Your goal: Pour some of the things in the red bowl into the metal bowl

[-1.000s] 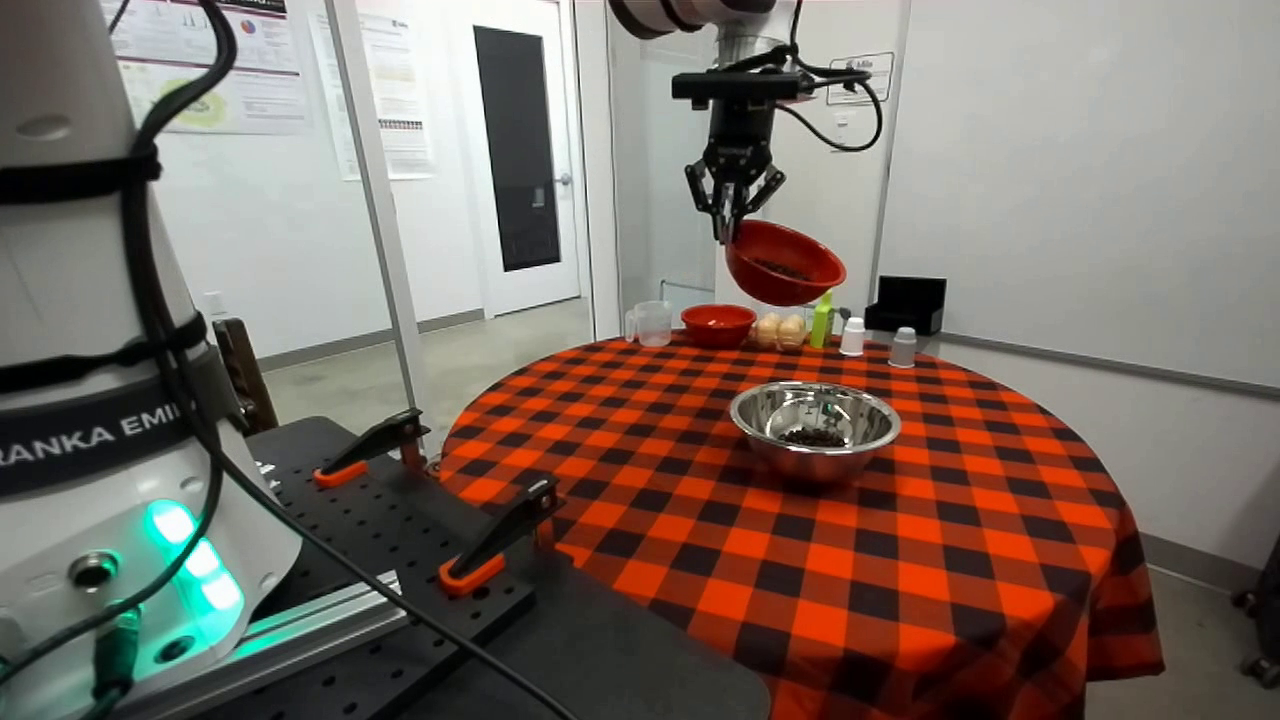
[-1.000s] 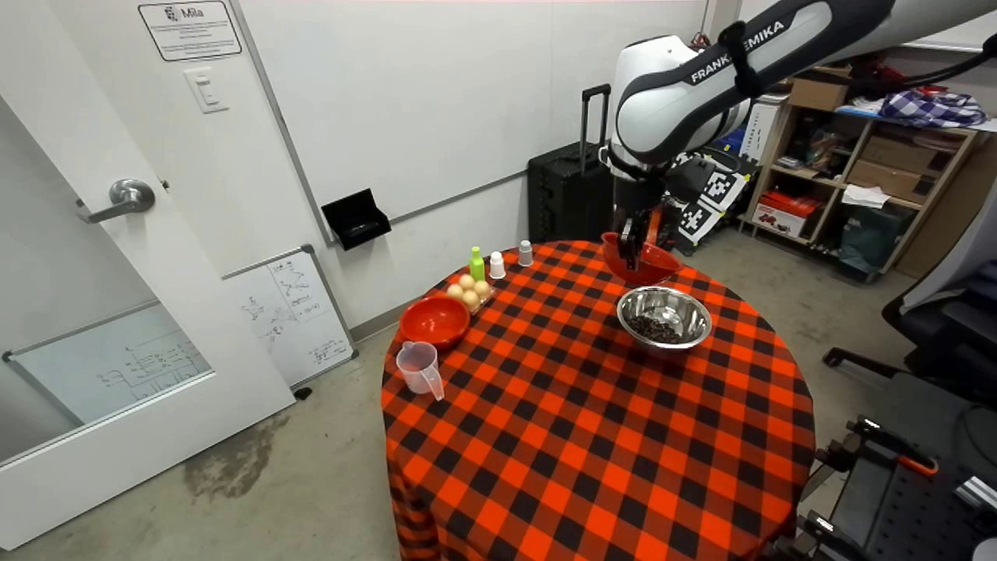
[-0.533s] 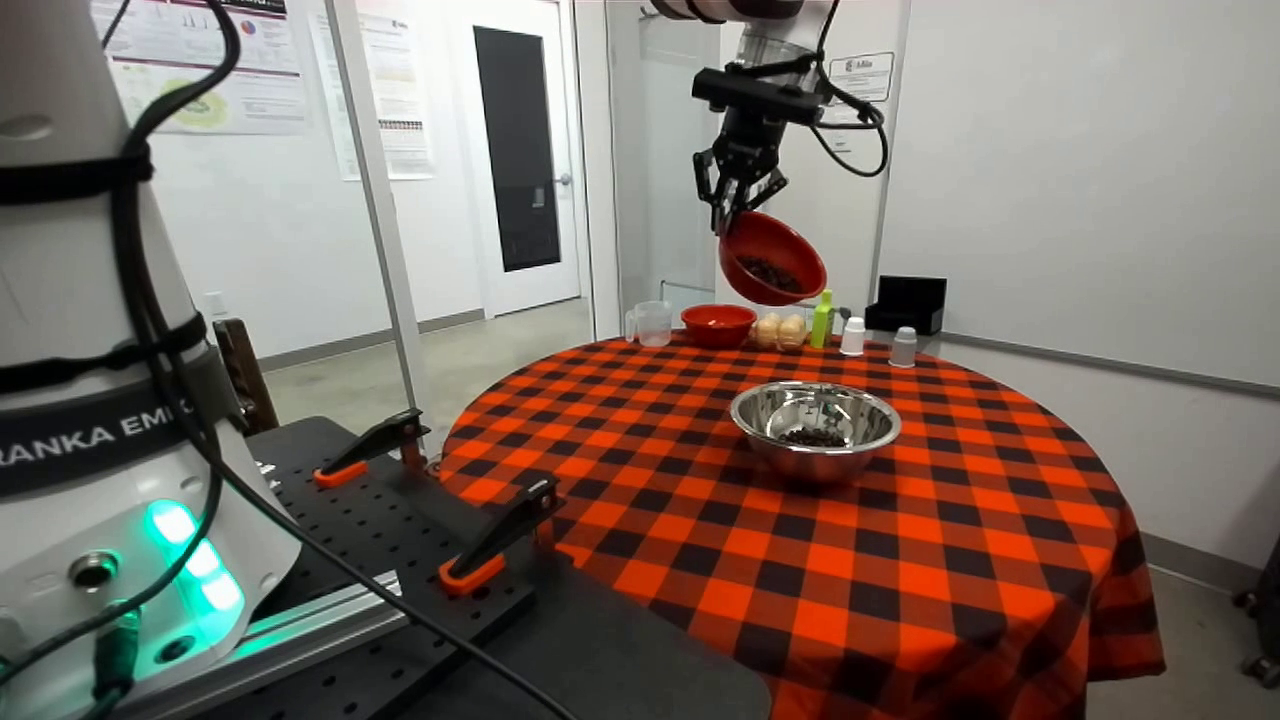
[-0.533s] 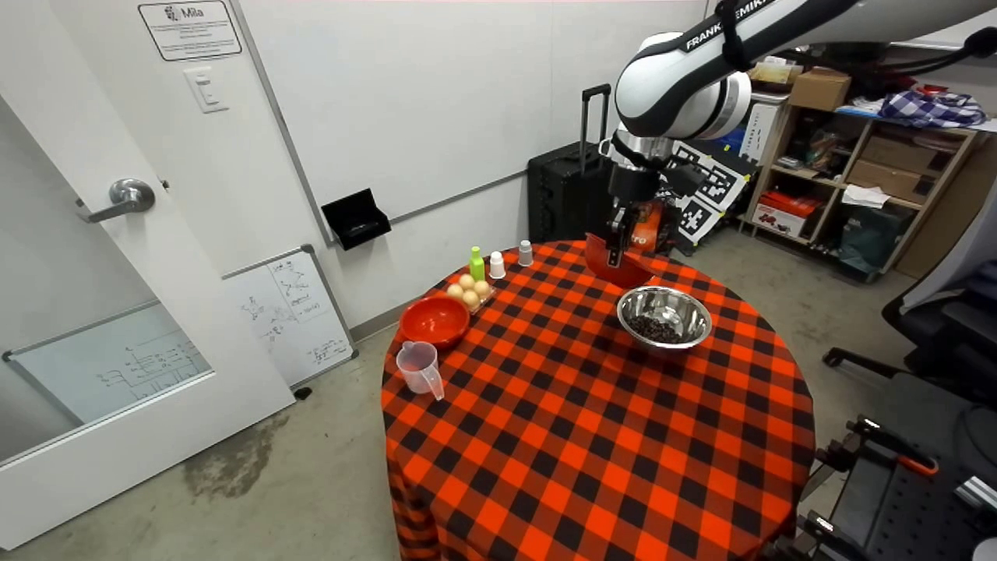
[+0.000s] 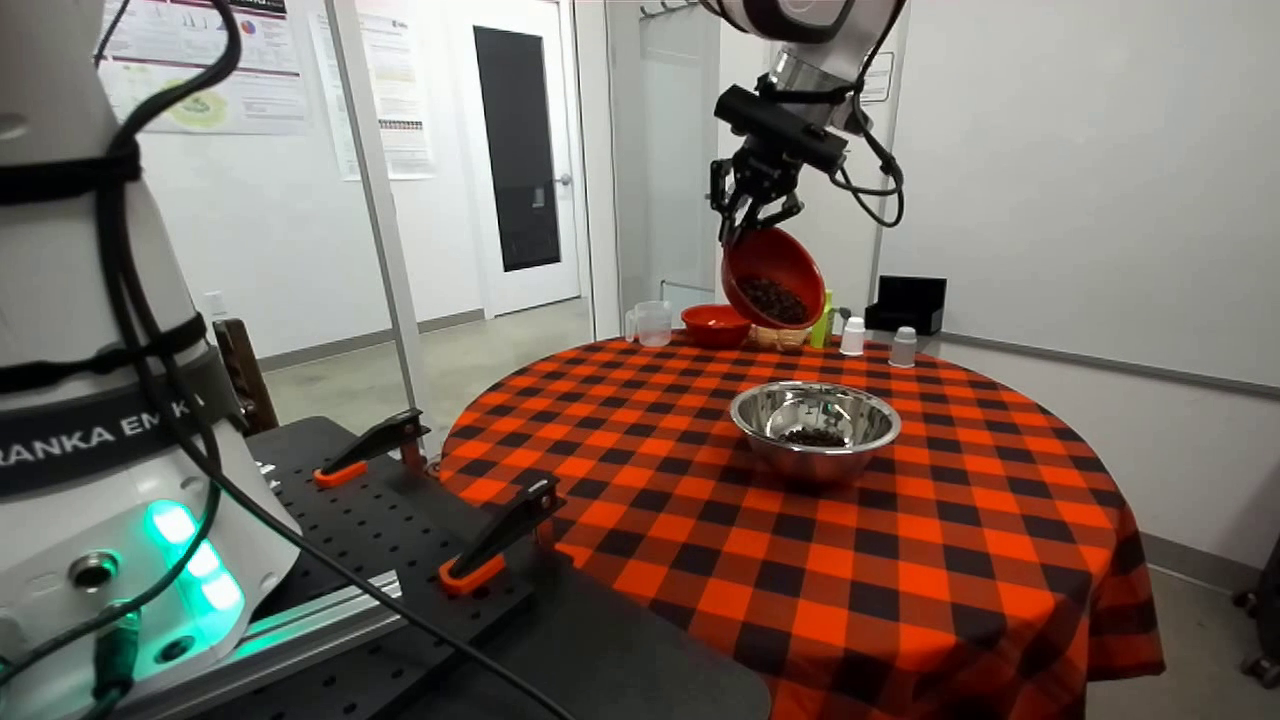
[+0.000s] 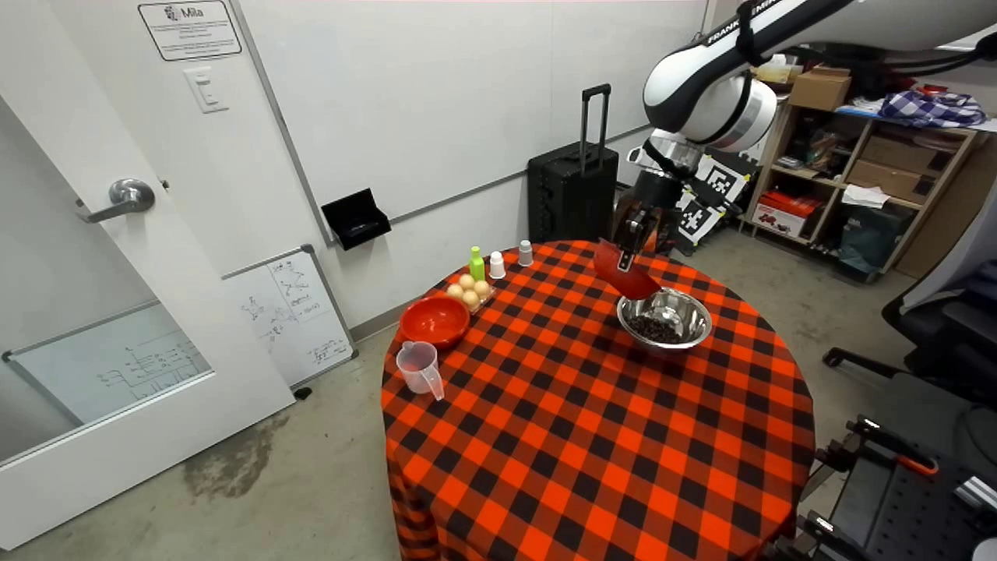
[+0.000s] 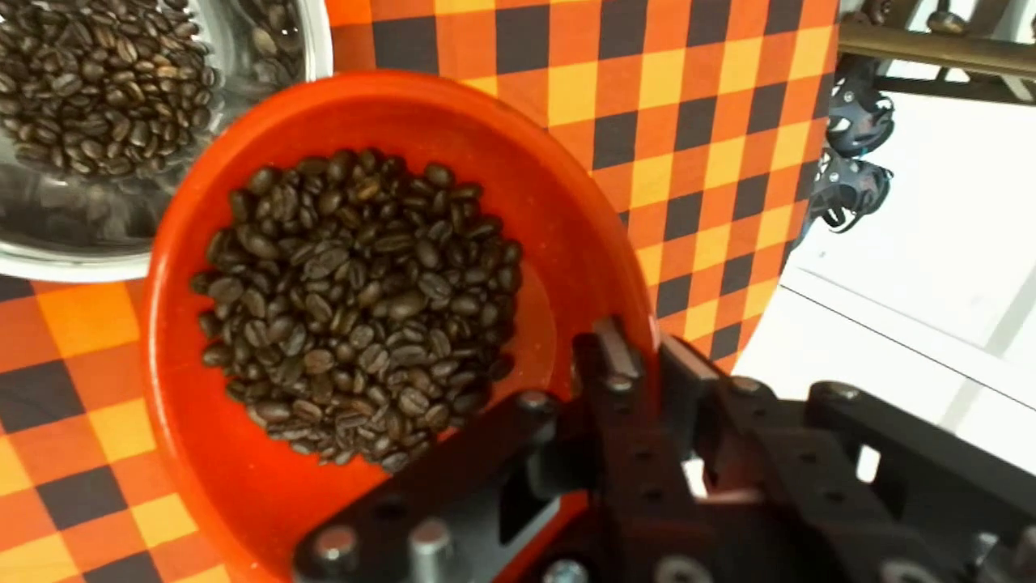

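My gripper (image 7: 650, 344) is clamped over the rim of the red bowl (image 7: 538, 174), one finger inside the wall and one outside. Dark coffee beans (image 7: 364, 300) lie heaped in this bowl. In an exterior view the red bowl (image 5: 765, 250) hangs tilted in the air, mouth leaning down towards the lower right, below the gripper (image 5: 733, 232). The metal bowl (image 5: 812, 462) stands upright on the table, lower than the red one, with some beans inside. From above, the red bowl covers part of the metal bowl's rim (image 7: 97, 267). No beans are seen falling.
Another red bowl (image 6: 435, 321) sits at the table's edge beside a clear measuring cup (image 6: 417, 365). Near them are several eggs (image 6: 467, 294), a green bottle (image 6: 477, 266) and two small shakers (image 6: 497, 266). A checkered cloth (image 6: 561, 436) covers the round table.
The wrist has leaned over and the red bowl has tipped more steeply, its beans now showing more. Over the last half second it has come lower and nearer the metal bowl. The metal bowl has stayed put.
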`<action>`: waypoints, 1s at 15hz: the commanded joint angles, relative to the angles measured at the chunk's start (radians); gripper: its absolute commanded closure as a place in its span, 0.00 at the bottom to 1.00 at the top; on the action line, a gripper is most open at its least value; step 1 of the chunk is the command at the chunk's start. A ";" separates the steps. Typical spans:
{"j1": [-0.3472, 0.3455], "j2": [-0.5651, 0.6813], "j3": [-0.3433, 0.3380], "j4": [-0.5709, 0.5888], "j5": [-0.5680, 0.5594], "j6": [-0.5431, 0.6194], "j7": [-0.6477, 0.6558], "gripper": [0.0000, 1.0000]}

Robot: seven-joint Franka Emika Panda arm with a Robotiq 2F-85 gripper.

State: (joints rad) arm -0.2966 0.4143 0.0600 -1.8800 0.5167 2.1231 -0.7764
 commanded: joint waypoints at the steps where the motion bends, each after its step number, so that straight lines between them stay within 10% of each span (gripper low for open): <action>1: -0.047 -0.040 -0.007 -0.072 0.106 -0.022 -0.109 0.98; 15: -0.065 -0.119 -0.116 -0.256 0.345 -0.088 -0.413 0.98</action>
State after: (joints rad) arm -0.3695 0.3480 -0.0286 -2.0899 0.8123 2.0739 -1.1236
